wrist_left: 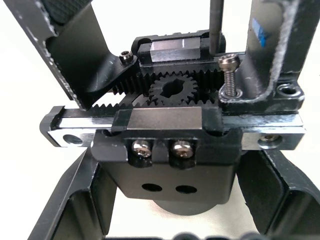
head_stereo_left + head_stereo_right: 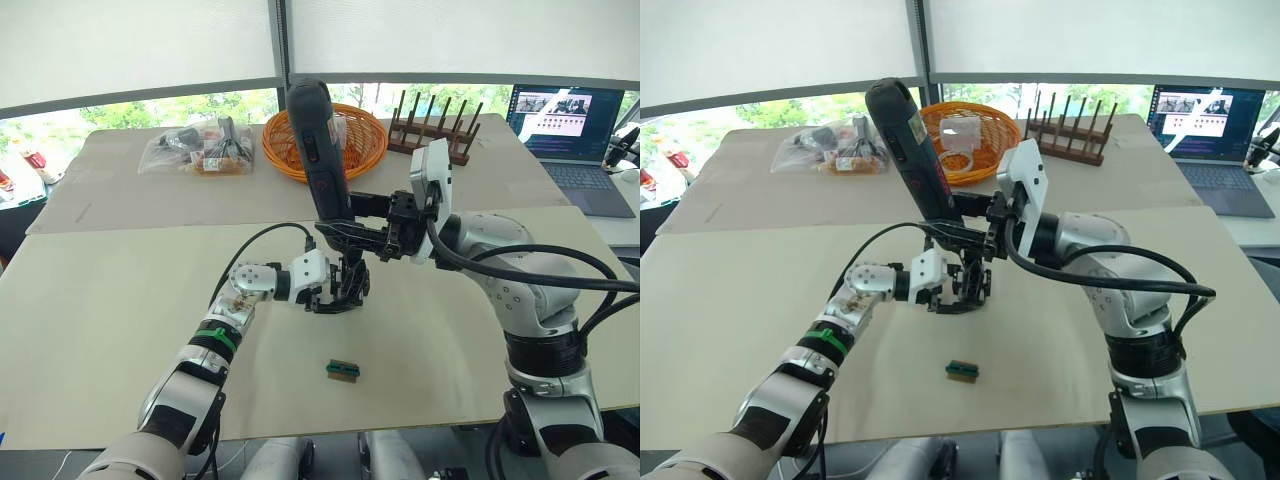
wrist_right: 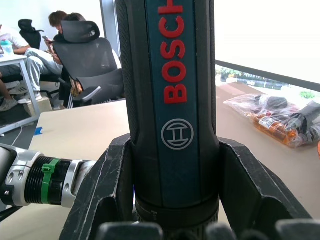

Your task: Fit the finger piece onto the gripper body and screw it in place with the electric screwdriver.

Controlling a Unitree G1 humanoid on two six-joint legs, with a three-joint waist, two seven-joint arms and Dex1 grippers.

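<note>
Electric screwdriver (image 2: pixel 318 150): long, rigid, likely top-heavy; right gripper (image 2: pixel 350 235) clamped low on its barrel, bit pointing down over mid-table.
Gripper body (image 1: pixel 172 145): small, stiff, geared; pinched in left gripper (image 2: pixel 335 292).
Screw (image 1: pixel 229 75): left wrist view reveals it half-seated beside the bit (image 1: pixel 215 22); head views cannot.

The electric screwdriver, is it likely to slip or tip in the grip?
The electric screwdriver looks top-heavy: most of its body stands above the right gripper, so it may tilt. Its smooth round barrel could twist between the fingers.
</note>
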